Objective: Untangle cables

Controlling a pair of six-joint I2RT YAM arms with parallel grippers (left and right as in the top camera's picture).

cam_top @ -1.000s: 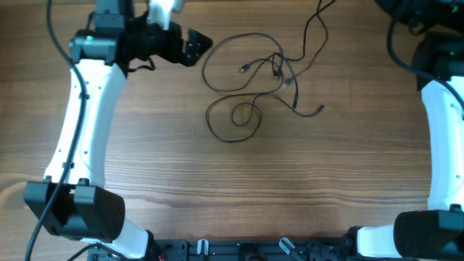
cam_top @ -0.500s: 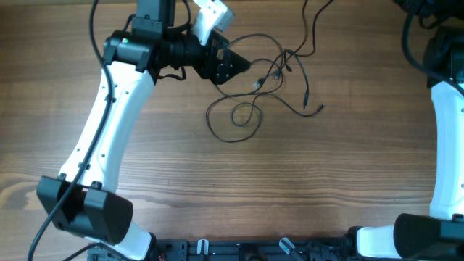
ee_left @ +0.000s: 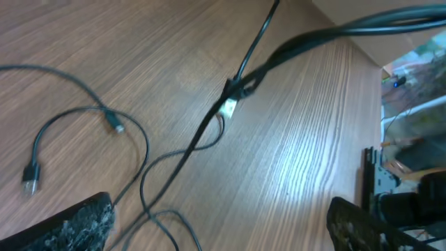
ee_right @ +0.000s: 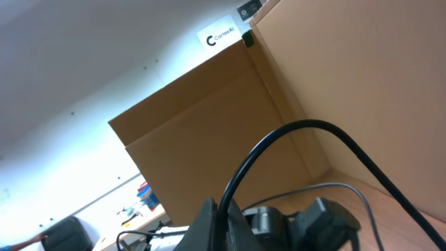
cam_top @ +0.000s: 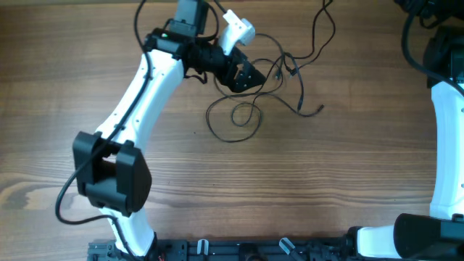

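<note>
The cables [cam_top: 279,69] are thin black wires tangled at the table's far middle, with a loop [cam_top: 235,116] nearer me and a plug end [cam_top: 321,109] to the right. My left gripper [cam_top: 250,76] hovers at the tangle's left edge. It is open in the left wrist view, its gripper [ee_left: 219,213] straddling loose strands [ee_left: 164,216] without gripping any; a knot [ee_left: 233,94] lies ahead. One strand [cam_top: 322,18] runs off the far edge. My right gripper [ee_right: 223,216] is outside the overhead view and shut on a black cable [ee_right: 306,125] that arcs away from its fingers.
The right arm [cam_top: 442,109] stands along the right edge. A cardboard box [ee_right: 230,132] rises behind the table in the right wrist view. Two small plug ends [ee_left: 117,125] lie on the wood left of the knot.
My left arm has swung right from the far left corner to the tangle, jaws open throughout. The upper strands have shifted but still hang in slack bends.
</note>
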